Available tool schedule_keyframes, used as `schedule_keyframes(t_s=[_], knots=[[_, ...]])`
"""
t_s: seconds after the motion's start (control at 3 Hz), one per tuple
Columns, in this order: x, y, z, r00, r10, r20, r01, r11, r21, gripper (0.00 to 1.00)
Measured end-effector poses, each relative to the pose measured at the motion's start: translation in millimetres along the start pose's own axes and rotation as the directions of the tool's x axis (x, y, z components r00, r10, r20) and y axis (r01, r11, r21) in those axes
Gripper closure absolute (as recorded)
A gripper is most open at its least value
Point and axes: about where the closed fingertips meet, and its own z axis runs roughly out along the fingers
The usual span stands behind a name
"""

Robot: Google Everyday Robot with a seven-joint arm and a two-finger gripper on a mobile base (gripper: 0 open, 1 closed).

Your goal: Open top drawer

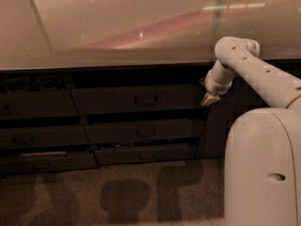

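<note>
The top drawer [113, 100] is the widest dark-grey front in the middle stack, just under the pale counter, with a small loop handle [145, 99] at its centre. It looks pushed in, level with its neighbours. My gripper [209, 99] hangs at the end of the white arm, right of the drawer's right end and at about the handle's height, well clear of the handle. Its tan tip points down and slightly left.
Two shallower drawers [146, 132] sit below the top one, and another stack [37, 135] stands to the left. The pale counter [117, 27] overhangs all of them. My white base [263, 168] fills the lower right. Carpet [117, 192] lies in front.
</note>
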Motion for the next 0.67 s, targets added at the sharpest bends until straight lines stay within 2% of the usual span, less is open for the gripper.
schedule_keyframes(t_s=[0.33,0.67], knots=[[0.0,0.0,0.0,1.000,0.000,0.000,0.000,1.0000,0.000,0.89],[0.0,0.0,0.1,1.000,0.000,0.000,0.000,1.0000,0.000,1.00]])
